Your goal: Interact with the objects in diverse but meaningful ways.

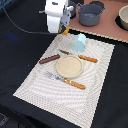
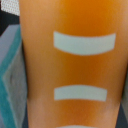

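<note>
My gripper (image 1: 64, 28) hangs above the far edge of the placemat, shut on the yellow-orange bread loaf (image 1: 65, 30). The loaf fills the wrist view (image 2: 70, 65), showing its white score marks, and hides my fingers there. The pale blue carton block (image 1: 80, 43) stands upright on the mat just in front of the gripper, toward the exterior view's right. The reddish-brown sausage stick (image 1: 49, 59) lies on the mat, to the exterior view's left of the plate. The small white-and-blue piece is not in view.
A tan round plate (image 1: 69, 66) sits mid-mat on the striped placemat (image 1: 35, 87). Wooden-handled cutlery lies behind the plate (image 1: 88, 59) and in front of it (image 1: 70, 82). A grey pot (image 1: 91, 14) and a second pot (image 1: 123, 17) stand on the brown board at the back.
</note>
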Robot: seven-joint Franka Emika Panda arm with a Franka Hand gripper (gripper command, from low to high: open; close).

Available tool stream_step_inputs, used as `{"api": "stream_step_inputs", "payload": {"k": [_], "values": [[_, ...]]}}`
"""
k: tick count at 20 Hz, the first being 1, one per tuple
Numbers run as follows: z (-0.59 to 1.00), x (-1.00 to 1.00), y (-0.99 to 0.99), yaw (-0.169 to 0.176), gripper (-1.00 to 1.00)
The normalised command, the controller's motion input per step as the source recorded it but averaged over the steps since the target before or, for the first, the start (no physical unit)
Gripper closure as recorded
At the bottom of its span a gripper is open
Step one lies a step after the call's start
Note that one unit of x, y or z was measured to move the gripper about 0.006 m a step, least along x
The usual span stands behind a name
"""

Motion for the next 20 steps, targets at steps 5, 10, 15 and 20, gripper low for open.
{"api": "stream_step_inputs", "payload": {"k": [5, 10, 15, 20], "values": [[-0.36, -0.1, 0.31, 0.009, -1.0], [0.03, 0.12, 0.24, 0.004, -1.0], [0.66, 0.49, 0.27, 0.0, -1.0], [0.78, 0.81, 0.23, -0.002, -1.0]]}}
